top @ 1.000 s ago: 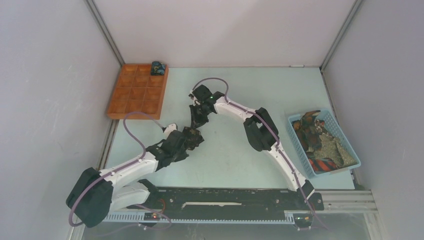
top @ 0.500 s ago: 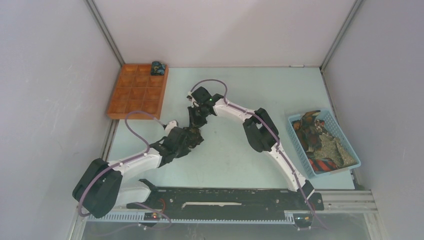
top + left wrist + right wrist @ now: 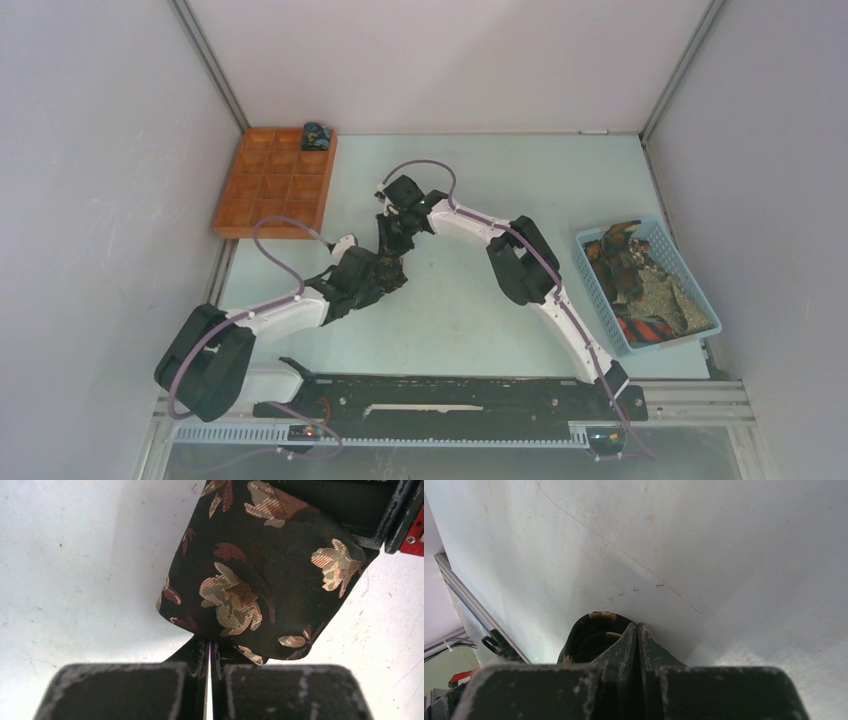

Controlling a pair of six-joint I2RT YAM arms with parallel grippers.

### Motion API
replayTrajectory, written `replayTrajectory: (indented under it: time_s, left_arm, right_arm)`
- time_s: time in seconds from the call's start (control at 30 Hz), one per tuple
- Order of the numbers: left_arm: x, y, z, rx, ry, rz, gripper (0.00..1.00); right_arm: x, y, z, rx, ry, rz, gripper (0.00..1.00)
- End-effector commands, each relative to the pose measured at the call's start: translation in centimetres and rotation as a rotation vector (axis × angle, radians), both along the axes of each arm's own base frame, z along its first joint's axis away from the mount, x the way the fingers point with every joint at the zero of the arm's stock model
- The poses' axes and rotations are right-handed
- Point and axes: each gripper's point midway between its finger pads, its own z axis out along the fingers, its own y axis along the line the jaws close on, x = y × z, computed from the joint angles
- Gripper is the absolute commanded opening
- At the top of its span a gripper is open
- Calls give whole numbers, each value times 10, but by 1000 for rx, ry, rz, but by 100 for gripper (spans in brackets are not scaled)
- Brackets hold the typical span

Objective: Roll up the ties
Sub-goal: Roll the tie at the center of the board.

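Note:
A black tie with a tan leaf pattern (image 3: 388, 258) is bunched into a partly rolled bundle between my two grippers, left of the table's middle. In the left wrist view the bundle (image 3: 260, 570) fills the upper middle. My left gripper (image 3: 209, 650) is shut on its lower edge. My right gripper (image 3: 392, 238) comes from the far side. In the right wrist view its jaws (image 3: 638, 630) are pressed together, with the coiled end of the tie (image 3: 591, 635) wrapped against the left finger. More ties (image 3: 630, 275) lie in the basket.
An orange compartment tray (image 3: 262, 190) stands at the back left, with one rolled dark tie (image 3: 317, 135) in its far right cell. A blue mesh basket (image 3: 700, 300) stands at the right edge. The right gripper's body (image 3: 385, 510) shows at the top right of the left wrist view.
My left arm has swung forward and its gripper has moved slightly toward the right gripper, with the tie still in it. The right gripper has barely moved.

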Motion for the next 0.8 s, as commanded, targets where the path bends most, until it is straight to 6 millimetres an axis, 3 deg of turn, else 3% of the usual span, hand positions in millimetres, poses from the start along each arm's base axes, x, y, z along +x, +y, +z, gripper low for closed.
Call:
replayTrajectory:
  time_s: [0.0,0.47,0.77]
  left_arm:
    - [18,-5,12,-29,-45,39,0]
    - [38,-9,12,-101,-46,140,0]
    - [46,-12,16,-141,-50,184,0]
  right_arm:
    - [-23,-6,-7,-60,49,-19,5]
    - [-26,-22,-8,-77,132,-175,5]
    - [-38,-21,-16,-80,187,-200,4]
